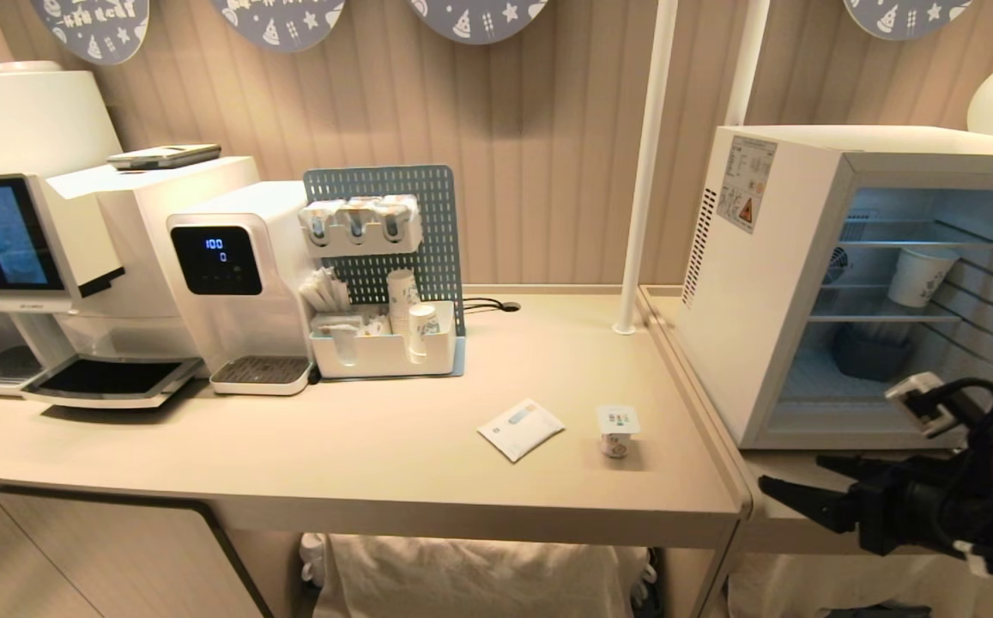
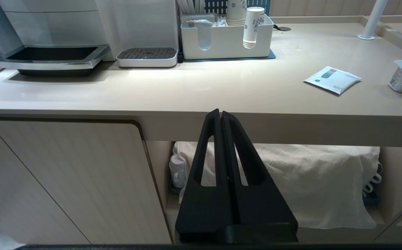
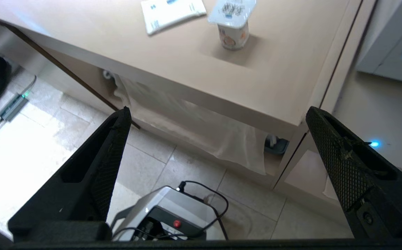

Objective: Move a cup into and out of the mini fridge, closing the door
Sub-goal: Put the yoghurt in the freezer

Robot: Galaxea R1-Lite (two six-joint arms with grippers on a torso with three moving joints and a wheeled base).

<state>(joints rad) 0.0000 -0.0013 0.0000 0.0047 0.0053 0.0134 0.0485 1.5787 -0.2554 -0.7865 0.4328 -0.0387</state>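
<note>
Head camera looks down over the counter [image 1: 376,446]; all 3 views share it.

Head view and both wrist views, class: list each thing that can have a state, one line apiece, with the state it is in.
cup: upright on the counter, foil lid sealed, not held.
mini fridge: open at the front, a paper cup on a shelf inside.
water dispenser: on, display lit.
sachet: lying flat beside the cup.
left gripper: shut, empty, below the counter edge.
right gripper: open, empty, short of the cup.
</note>
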